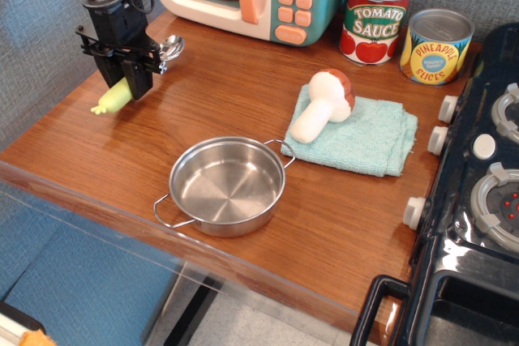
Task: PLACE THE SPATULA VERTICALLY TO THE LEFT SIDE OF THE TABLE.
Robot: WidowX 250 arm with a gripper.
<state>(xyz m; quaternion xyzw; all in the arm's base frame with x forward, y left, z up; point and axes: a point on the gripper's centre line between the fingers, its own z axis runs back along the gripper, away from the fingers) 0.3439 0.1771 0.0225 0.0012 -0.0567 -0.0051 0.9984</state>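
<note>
**Now carrying the spatula out to the table's left edge**

I have the gripper (126,79) clamped on the spatula (130,79) at mid-handle, fingers narrowed onto the pale yellow-green plastic. Holding it there leaves both ends free, so I can read its line: the nubbed tip pokes out toward the front-left, the shiny head (171,46) toward the back-right. That makes it slanted, not yet lined up front to back as the task wants.

Taking the steel pan (227,185) as my landmark, the spatula sits well to its back-left, close to the left edge of the table (324,224). I judge it is raised off the wood, though I cannot be sure of the gap from this single view.

The mushroom (324,103) on its cloth (365,137) lies to the pan's back-right, well clear of my path. By my reckoning the carry is nearly done; what the next move needs is a wrist turn to square the handle, then a gentle set-down short of the edge so it does not roll off.
</note>
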